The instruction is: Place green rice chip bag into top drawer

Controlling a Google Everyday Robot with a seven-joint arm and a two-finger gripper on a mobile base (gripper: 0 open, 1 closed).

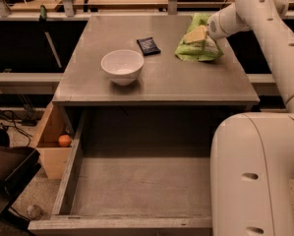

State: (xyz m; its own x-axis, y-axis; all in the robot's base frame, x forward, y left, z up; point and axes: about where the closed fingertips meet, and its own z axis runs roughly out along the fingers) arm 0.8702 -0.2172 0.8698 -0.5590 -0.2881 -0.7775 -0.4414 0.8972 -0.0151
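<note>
The green rice chip bag [201, 51] lies on the grey cabinet top [161, 77] at the back right. My gripper [195, 34] sits low over the bag's middle, right at or on its top surface, reaching in from the right. Part of the bag is hidden behind it. The top drawer [136, 181] is pulled out wide below the cabinet's front edge, and its flat grey bottom is bare. My arm's large white body [254, 176] covers the drawer's right side.
A white bowl [122, 66] stands on the cabinet top at the left of centre. A small dark blue packet [148, 45] lies behind it. A light wooden crate [50, 141] with an orange ball [64, 140] sits on the floor to the left of the drawer.
</note>
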